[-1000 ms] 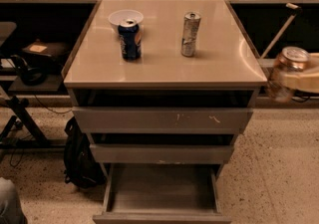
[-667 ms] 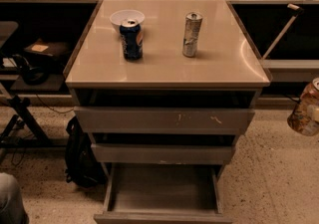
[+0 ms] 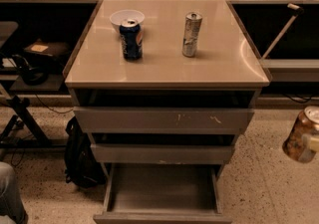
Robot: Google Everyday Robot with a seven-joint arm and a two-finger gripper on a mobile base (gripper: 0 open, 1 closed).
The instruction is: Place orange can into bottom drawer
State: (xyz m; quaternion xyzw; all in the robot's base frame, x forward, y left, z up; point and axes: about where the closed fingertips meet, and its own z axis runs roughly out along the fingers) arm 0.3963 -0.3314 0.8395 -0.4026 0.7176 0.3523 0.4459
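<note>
The orange can (image 3: 300, 136) hangs tilted in the air at the right edge of the camera view, over the floor to the right of the cabinet, about level with the middle drawer. My gripper (image 3: 312, 142) is almost wholly cut off by the frame edge; only a pale finger piece shows against the can, which it holds. The bottom drawer (image 3: 162, 189) is pulled open at the foot of the cabinet, its grey floor bare. It lies down and to the left of the can.
A dark blue can (image 3: 131, 39), a slim silver can (image 3: 191, 34) and a white bowl (image 3: 127, 17) stand on the cabinet top. The two upper drawers (image 3: 162, 120) are slightly open. A black backpack (image 3: 79, 156) and a person's knee (image 3: 10, 193) are at the left.
The orange can has dropped from beside the cabinet top's right edge down to middle-drawer height, staying at the right edge of view. Nothing on the cabinet moved.
</note>
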